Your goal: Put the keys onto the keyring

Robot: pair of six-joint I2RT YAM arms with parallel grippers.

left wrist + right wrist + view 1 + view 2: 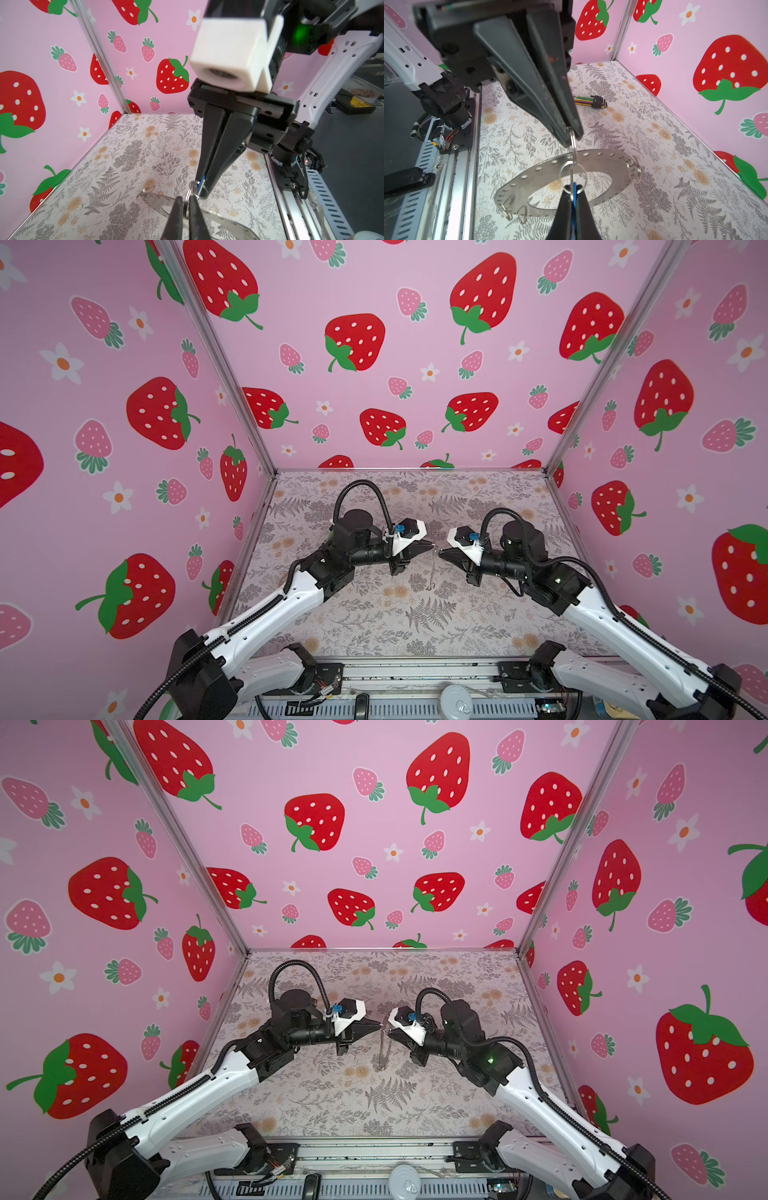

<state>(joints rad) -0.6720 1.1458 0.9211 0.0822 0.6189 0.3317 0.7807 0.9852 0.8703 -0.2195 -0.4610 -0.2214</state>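
Fingers of the right gripper (573,193) pinch the key (574,207); the left gripper (571,135) sits narrow round the loop (573,145) at twelve o'clock on the keyring (542,172), grip unclear. Thin, stiff, slippery: hold the loop

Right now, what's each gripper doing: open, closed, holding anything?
Left gripper: closed on a small loop of the keyring.
Right gripper: closed on the key.
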